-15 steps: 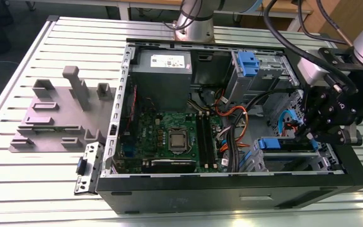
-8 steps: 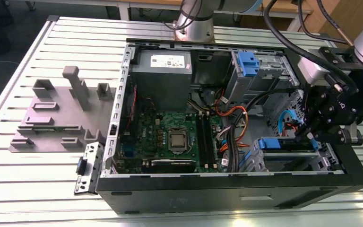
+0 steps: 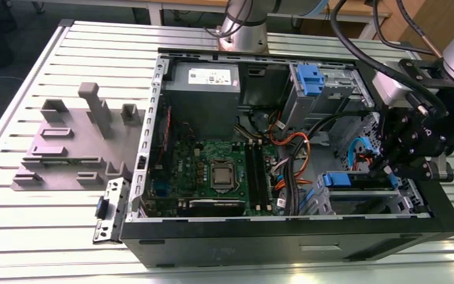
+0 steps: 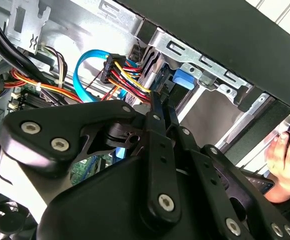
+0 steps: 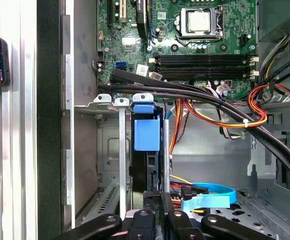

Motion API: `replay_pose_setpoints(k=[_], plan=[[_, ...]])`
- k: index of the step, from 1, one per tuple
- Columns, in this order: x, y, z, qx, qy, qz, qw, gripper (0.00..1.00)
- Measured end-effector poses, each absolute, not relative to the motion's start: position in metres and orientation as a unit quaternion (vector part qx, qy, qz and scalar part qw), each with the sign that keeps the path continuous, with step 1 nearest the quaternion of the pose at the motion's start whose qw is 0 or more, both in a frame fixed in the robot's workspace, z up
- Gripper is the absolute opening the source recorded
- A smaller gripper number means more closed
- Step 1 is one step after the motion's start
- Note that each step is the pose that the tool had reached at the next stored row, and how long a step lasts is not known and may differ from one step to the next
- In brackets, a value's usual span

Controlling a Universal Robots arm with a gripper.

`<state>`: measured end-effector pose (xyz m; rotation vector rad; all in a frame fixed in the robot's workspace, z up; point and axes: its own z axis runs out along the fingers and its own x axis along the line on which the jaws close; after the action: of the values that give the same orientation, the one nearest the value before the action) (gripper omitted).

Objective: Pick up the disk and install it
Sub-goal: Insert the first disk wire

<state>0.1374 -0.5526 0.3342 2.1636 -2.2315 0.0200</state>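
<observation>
The disk (image 3: 345, 180) sits in the lower drive bay of the open computer case (image 3: 290, 236), at the exterior view's right, with its blue caddy showing. In the first wrist view the disk (image 5: 146, 167) stands edge-on between the bay's metal rails, its blue tab facing the motherboard. My gripper (image 3: 380, 170) hangs over that bay from the right. Its two thin fingers look shut together in both wrist views, with the gripper (image 5: 158, 197) right at the disk's near edge. In the second wrist view the gripper (image 4: 157, 102) points at the blue tab (image 4: 185, 79). Whether the tips pinch the disk is hidden.
Red, yellow and blue cables (image 5: 205, 192) crowd the bay beside the fingers. A second blue caddy (image 3: 310, 80) sits in the upper bay, and a grey power-supply box (image 3: 203, 77) lies at the back. A grey fixture (image 3: 77, 142) stands left of the case. A person's hand (image 4: 285, 160) is just outside the case.
</observation>
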Motion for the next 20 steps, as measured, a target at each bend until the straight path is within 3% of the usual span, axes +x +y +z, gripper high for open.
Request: replay_pose_setpoints(k=[20], plan=[[0.1374, -0.5526, 0.3282, 0.696, -0.718, 0.006, 0.016, 0.16]])
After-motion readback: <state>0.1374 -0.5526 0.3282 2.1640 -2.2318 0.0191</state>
